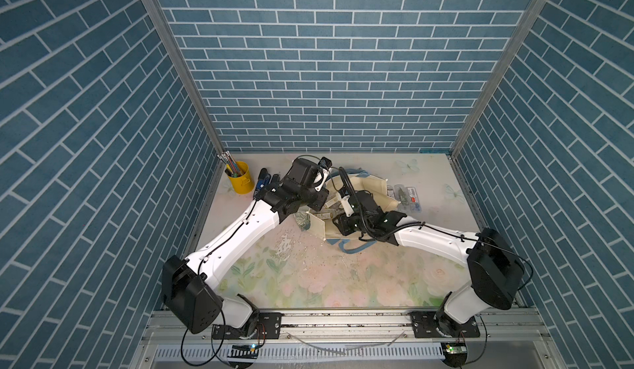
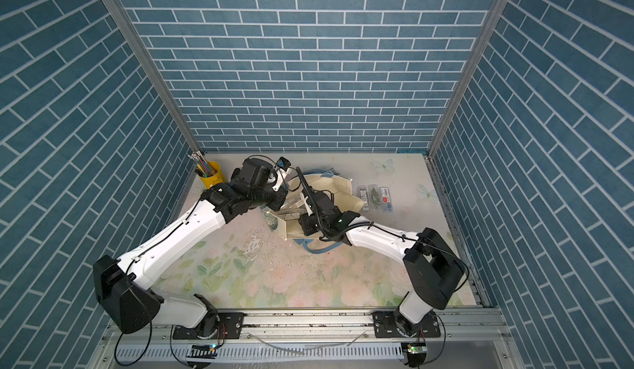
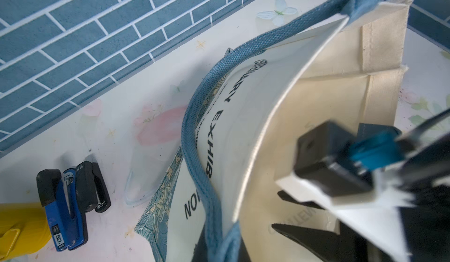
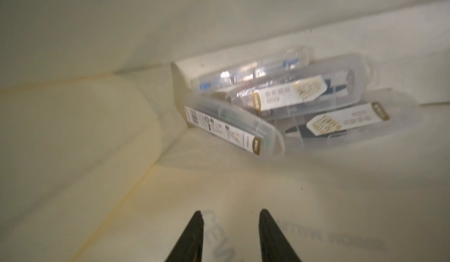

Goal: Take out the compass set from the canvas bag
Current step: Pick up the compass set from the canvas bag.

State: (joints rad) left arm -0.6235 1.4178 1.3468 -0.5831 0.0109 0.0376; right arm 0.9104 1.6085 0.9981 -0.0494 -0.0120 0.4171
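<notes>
1. The right gripper (image 4: pixel 230 214) is seen inside the canvas bag (image 1: pixel 368 182). Its jaws are parted on nothing, short of the blurred compass set cases (image 4: pixel 267 107).
2. The bag's rim is pinched by the closed left gripper (image 3: pixel 220 251).
3. The bag is laid mid-back on the floral table (image 1: pixel 308 274), with more clear cases (image 1: pixel 406 195) just beside it.
4. The table is enclosed by blue brick-patterned walls (image 1: pixel 326 75).

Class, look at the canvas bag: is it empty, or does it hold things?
Not empty. The right wrist view looks inside the canvas bag, where several clear plastic cases lie piled together at its far end.
</notes>
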